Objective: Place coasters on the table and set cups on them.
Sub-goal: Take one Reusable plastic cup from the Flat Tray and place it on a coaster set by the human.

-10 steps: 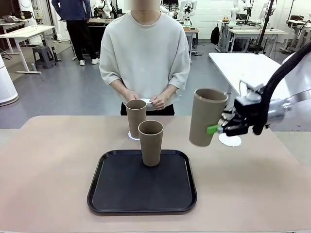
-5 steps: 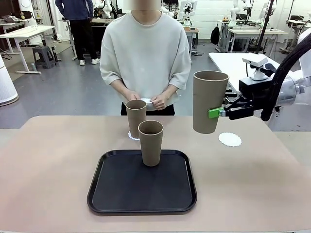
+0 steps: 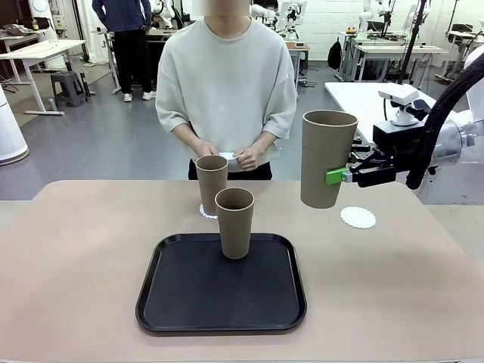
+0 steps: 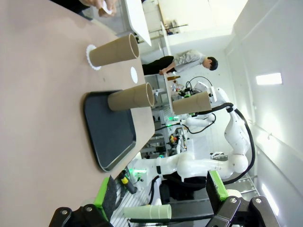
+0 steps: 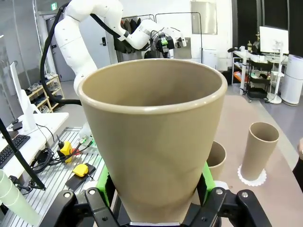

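Black tray (image 3: 189, 302) (1 cup (image 3: 234, 223) aboard).

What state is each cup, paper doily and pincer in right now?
held cup: upright, in the air, gripped by the right pincer.
tray cup: upright on the black tray.
far cup: upright on the far coaster.
bare coaster: flat on the table, nothing on it.
third coaster: in the person's hands.
left pincer: open, empty.
right pincer: shut on the held cup.

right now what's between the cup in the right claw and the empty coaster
Nothing; in the front view only bare table separates the held cup from the coaster.
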{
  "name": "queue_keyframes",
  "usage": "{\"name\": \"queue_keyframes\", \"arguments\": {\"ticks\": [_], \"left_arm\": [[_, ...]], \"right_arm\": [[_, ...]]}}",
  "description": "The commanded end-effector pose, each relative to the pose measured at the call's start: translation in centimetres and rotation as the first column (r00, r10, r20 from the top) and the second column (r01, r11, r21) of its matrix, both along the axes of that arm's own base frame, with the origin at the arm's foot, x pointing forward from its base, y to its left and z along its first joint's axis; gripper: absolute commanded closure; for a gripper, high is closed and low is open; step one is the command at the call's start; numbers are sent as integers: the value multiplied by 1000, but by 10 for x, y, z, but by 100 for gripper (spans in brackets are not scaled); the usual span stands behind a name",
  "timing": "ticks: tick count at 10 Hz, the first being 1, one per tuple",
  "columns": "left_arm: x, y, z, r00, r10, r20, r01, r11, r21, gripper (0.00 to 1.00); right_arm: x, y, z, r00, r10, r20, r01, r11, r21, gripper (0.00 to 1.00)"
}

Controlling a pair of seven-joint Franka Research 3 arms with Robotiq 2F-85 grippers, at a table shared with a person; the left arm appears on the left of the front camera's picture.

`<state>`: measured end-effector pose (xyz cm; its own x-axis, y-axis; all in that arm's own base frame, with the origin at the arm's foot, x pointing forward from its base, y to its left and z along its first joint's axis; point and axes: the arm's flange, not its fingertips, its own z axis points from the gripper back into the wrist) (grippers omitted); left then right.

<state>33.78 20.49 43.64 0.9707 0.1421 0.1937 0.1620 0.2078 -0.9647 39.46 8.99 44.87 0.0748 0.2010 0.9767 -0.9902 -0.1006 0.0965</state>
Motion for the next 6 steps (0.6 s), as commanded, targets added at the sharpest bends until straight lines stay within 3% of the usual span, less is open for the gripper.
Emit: {"name": "queue_keyframes", "arguments": {"ticks": [1, 3, 6], "left_arm": [[0, -1, 1, 1000, 12, 5, -12, 1000, 9, 0], [0, -1, 1, 1000, 12, 5, -12, 1000, 9, 0], [0, -1, 1, 1000, 12, 5, -12, 1000, 9, 0]], "right_arm": [[81, -109, 14, 997, -73, 5, 73, 997, -17, 17], [88, -119, 16, 995, -103, 0, 103, 994, -18, 17], [107, -171, 19, 982, -188, -11, 188, 982, -14, 17]]}}
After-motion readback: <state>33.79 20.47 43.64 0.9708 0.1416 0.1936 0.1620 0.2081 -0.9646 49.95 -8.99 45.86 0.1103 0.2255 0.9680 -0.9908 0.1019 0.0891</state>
